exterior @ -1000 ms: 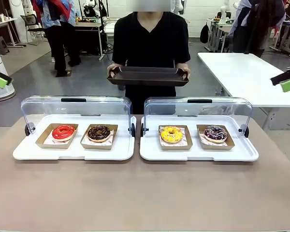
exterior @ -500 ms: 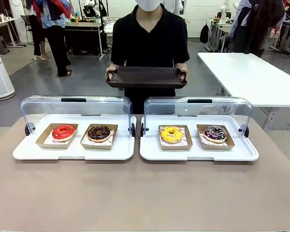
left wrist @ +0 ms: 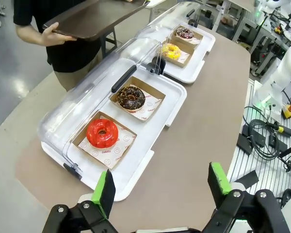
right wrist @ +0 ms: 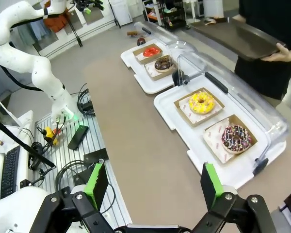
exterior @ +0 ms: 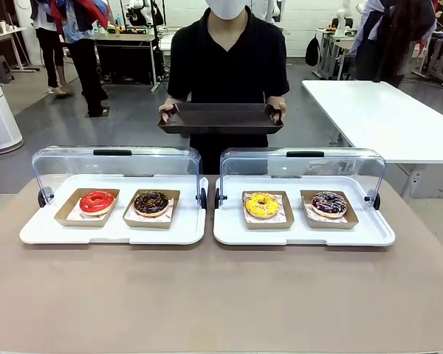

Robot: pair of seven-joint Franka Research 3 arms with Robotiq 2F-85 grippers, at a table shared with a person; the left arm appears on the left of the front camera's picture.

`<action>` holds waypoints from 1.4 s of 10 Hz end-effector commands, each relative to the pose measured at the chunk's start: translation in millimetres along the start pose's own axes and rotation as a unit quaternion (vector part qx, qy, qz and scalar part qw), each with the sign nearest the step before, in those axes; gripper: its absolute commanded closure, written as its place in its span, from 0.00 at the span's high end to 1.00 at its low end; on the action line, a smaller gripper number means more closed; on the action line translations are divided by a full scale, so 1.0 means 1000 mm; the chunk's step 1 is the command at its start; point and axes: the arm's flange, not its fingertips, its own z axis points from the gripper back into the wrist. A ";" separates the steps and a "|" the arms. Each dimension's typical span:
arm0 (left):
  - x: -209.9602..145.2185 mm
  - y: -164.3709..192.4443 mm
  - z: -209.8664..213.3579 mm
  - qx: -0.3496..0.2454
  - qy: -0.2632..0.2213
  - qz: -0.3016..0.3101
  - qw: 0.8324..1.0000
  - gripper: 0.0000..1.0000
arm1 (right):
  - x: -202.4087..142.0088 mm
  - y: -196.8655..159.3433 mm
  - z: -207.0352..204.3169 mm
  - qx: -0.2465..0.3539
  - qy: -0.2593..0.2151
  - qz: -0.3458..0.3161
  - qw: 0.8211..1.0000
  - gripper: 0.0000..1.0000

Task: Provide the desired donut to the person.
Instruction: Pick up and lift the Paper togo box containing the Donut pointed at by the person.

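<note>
the robot's left hand (left wrist: pixel 161 183) hangs wide open and empty by the counter's (exterior: pixel 221 295) left edge. it is the nearer one to the left white tray (exterior: pixel 111 234), where a red donut (exterior: pixel 97 200) and a chocolate donut (exterior: pixel 151 202) lie ahead of it. the right white tray (exterior: pixel 303 236) holds a yellow donut (exterior: pixel 262 204) and a purple-iced donut (exterior: pixel 329 203), nearer the right hand (right wrist: pixel 153 179), equally open and empty. at the far edge the person (exterior: pixel 229 59) holds out a dark serving tray (exterior: pixel 221 118); which donut is wanted cannot be told.

The front camera sits at the near edge of the worktop (exterior: pixel 221 295), facing the person (exterior: pixel 227 59) across it. Both wrist cameras hang high beyond opposite ends, looking down slantwise. All three share the white trays (exterior: pixel 111 234).
</note>
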 end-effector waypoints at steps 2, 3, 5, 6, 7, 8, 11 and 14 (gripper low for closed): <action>-0.004 0.004 0.002 -0.001 -0.004 0.005 1.000 1.00 | 0.002 0.001 0.002 0.001 -0.003 0.004 1.000 1.00; -0.004 0.004 0.002 -0.001 -0.004 0.005 1.000 1.00 | 0.002 0.001 0.002 0.001 -0.003 0.004 1.000 1.00; -0.004 0.004 0.002 -0.001 -0.004 0.005 1.000 1.00 | 0.002 0.001 0.002 0.001 -0.003 0.004 1.000 1.00; -0.004 0.004 0.002 -0.001 -0.004 0.005 1.000 1.00 | 0.002 0.001 0.002 0.001 -0.003 0.004 1.000 1.00; -0.004 0.004 0.002 -0.001 -0.004 0.005 1.000 1.00 | 0.002 0.001 0.002 0.001 -0.003 0.004 1.000 1.00; -0.004 0.004 0.002 -0.001 -0.004 0.005 1.000 1.00 | 0.002 0.001 0.002 0.001 -0.003 0.004 1.000 1.00; -0.004 0.004 0.002 -0.001 -0.004 0.005 1.000 1.00 | 0.002 0.001 0.002 0.001 -0.003 0.004 1.000 1.00; -0.004 0.004 0.002 -0.001 -0.004 0.005 1.000 1.00 | 0.002 0.001 0.002 0.001 -0.003 0.004 1.000 1.00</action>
